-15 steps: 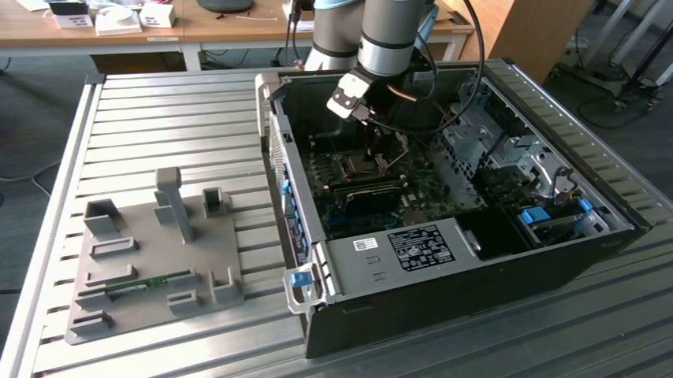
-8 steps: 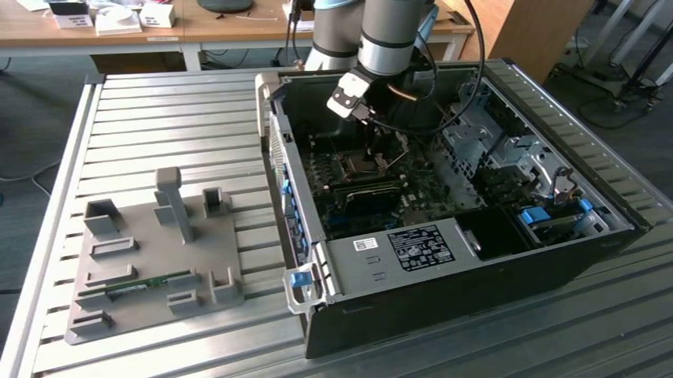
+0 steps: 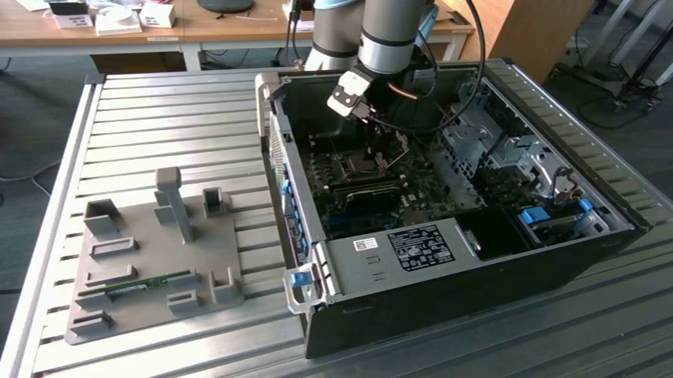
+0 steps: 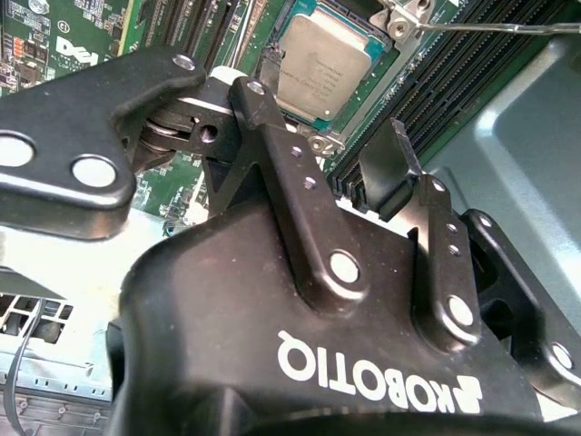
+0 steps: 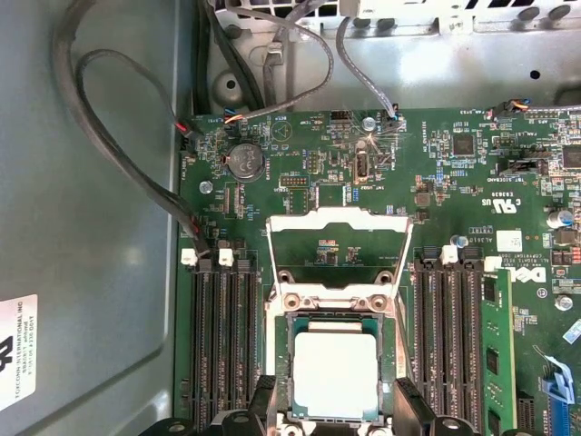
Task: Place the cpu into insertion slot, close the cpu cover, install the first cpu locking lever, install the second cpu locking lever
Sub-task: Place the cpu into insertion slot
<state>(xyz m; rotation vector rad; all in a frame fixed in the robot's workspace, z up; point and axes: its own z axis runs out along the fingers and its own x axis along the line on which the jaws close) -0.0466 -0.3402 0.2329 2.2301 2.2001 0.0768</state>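
Note:
The cpu (image 5: 334, 371), a pale silver square, lies flat inside the insertion slot (image 5: 280, 363) on the green motherboard. It also appears in the second wrist view (image 4: 323, 62). Beside the slot, the cpu cover (image 5: 338, 216) stands swung open on its hinge, with green board showing through its cut-out. My gripper (image 5: 336, 409) is open just above the slot. Its black fingertips (image 5: 263, 404) straddle the cpu on two sides without touching it. In the exterior view the gripper (image 3: 385, 148) hangs inside the computer case over the slot (image 3: 364, 165).
Long black memory slots (image 5: 218, 345) flank the socket on both sides. Grey cables (image 5: 136, 136) run along the case wall. A thin metal lever rod (image 4: 490, 27) juts out near the socket. The open case (image 3: 442, 260) lies on a slatted table, with a grey fixture plate (image 3: 147, 260) at the exterior view's left.

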